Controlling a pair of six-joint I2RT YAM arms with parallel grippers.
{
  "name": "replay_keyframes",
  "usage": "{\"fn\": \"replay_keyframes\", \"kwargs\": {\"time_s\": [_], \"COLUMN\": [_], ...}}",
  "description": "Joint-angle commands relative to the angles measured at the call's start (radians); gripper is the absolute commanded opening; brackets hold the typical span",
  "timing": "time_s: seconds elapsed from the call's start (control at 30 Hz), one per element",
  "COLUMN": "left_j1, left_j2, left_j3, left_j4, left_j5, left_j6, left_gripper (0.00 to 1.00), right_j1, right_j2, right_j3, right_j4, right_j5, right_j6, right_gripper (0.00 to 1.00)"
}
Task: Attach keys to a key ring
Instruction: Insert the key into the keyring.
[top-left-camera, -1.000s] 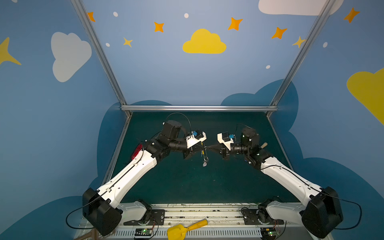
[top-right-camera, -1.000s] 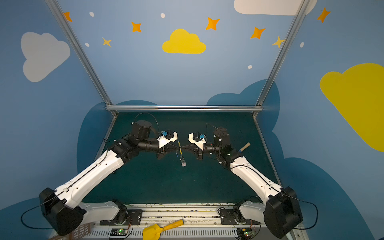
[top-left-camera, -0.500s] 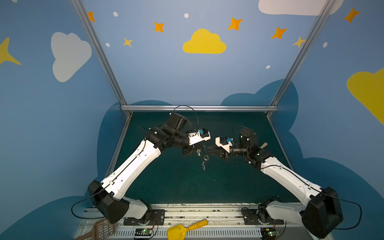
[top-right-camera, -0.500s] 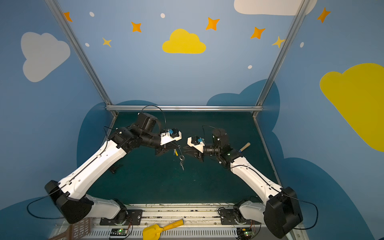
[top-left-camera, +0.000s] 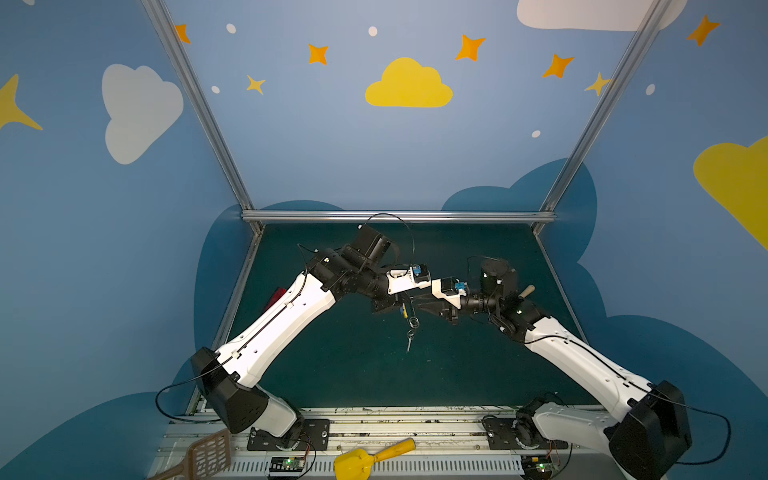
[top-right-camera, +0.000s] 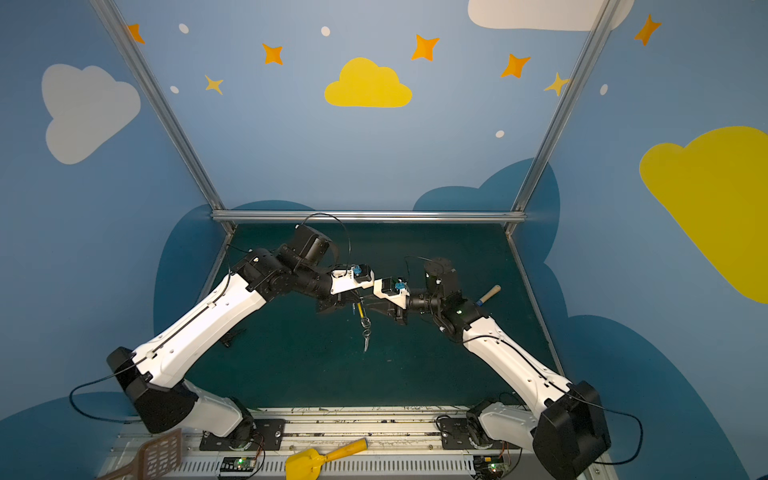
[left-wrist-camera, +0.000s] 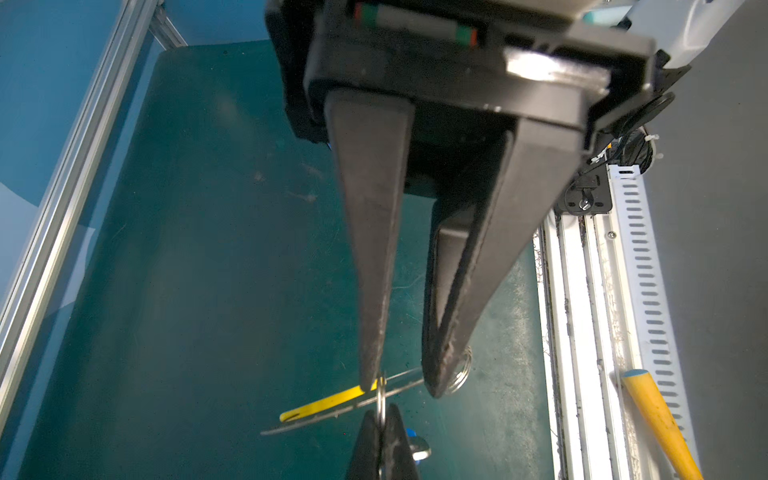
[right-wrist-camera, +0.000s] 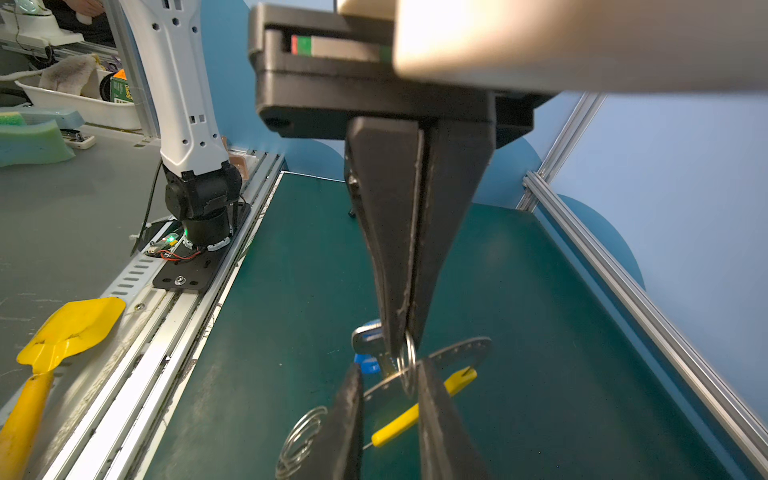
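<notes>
1. My right end effector gripped the key ring (right-wrist-camera: 461, 349) above the tabletop (left-wrist-camera: 187, 249). The band spanned the narrow gap between its tips, beside the yellow sleeve (left-wrist-camera: 328, 401).
2. My left end effector was pinched almost closed on the small split ring (right-wrist-camera: 409, 365), which carried the key (right-wrist-camera: 365, 332) with its blue tag (right-wrist-camera: 368, 365).
3. The split ring crossed the band. I could not tell whether it was already threaded on.
4. As I judged it, the step called for three things: hold the hoop rigid, feed the split ring squarely along the band, and release only once it hung captive.
</notes>
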Motion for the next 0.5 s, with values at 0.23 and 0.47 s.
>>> {"fn": "replay_keyframes", "kwargs": {"time_s": [0.23, 0.47], "left_j1": [-0.015, -0.015], "left_j2": [-0.003, -0.037], "left_j3": [0.019, -0.038], "left_j4": [0.002, 0.105], "left_j5": [-0.004, -0.003], "left_j6": [-0.002, -0.041], "left_gripper": [0.04, 0.1], "right_j1": [0.005, 0.005], "right_j2": [-0.008, 0.003], "right_j3": [0.028, 0.03], "right_j4": [0.008, 0.02], "right_j5": [0.025, 0.017], "right_j6": [0.023, 0.057], "right_gripper": [0.0, 0.0]}}
